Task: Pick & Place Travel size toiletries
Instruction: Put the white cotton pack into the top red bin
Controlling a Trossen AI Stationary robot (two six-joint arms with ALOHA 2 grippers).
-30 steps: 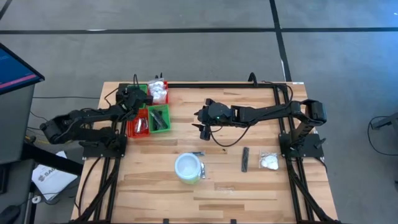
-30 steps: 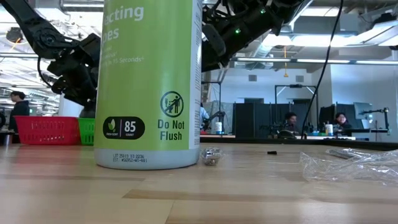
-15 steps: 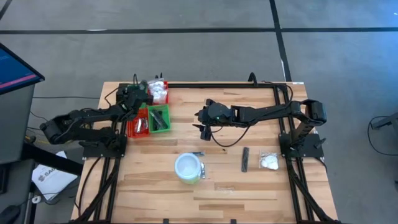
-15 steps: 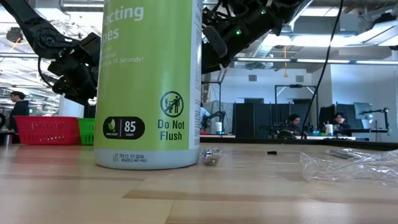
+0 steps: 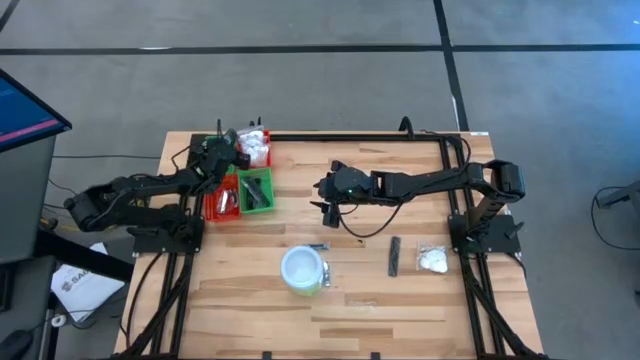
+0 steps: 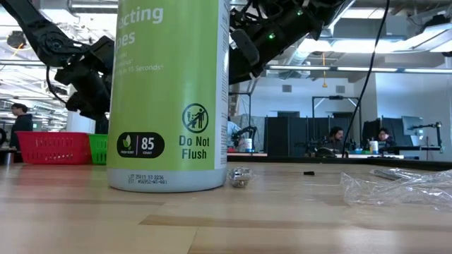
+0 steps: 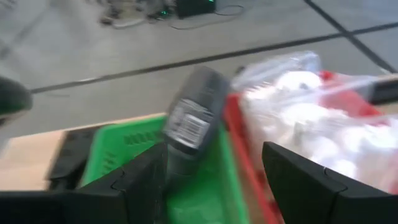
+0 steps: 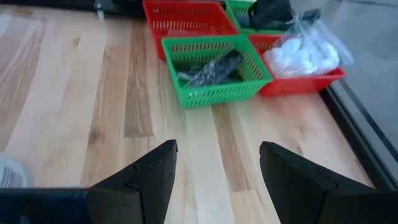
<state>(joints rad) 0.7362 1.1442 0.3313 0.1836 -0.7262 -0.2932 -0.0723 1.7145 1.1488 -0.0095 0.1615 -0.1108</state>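
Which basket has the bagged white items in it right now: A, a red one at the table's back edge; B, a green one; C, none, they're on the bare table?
A: the bagged white items lie in a red basket by the table's back edge, beside the green basket with dark sticks.

We see a light wooden desk (image 5: 250, 290) carrying a red and green compartment tray (image 5: 240, 178) at its far left. Near the front stands a round white tub (image 5: 302, 270) with a green side. Toward the right lie a dark stick (image 5: 395, 255) and, just beside it, a white packet (image 5: 434, 260).
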